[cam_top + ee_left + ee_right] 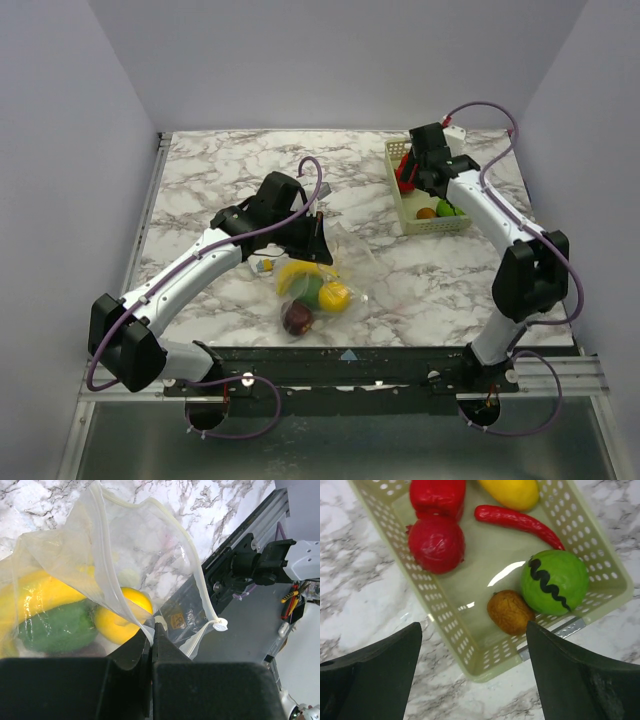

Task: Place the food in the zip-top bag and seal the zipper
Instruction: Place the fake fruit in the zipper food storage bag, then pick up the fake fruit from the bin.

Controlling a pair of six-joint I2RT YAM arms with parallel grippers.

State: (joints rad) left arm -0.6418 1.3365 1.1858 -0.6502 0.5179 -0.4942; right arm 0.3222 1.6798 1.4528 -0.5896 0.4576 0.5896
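Observation:
The clear zip-top bag (pixel 318 275) lies near the table's front middle, with a yellow banana, a green piece, a yellow fruit (pixel 334 296) and a dark maroon fruit (pixel 297 318) inside. My left gripper (pixel 322 243) is shut on the bag's mouth edge (pixel 148 634) and holds it open; the zipper strip (pixel 186 550) arcs above. My right gripper (pixel 415 165) is open and empty above the pale green basket (pixel 470 645). The basket holds a red pepper (pixel 437 495), a red round fruit (pixel 436 544), a chili (pixel 517 522), a yellow piece (pixel 512 491), a green striped ball (pixel 555 581) and a brown fruit (pixel 510 611).
The basket (pixel 409 215) stands at the table's back right. A metal rail (pixel 350 375) runs along the front edge by the arm bases. Grey walls close in the table on three sides.

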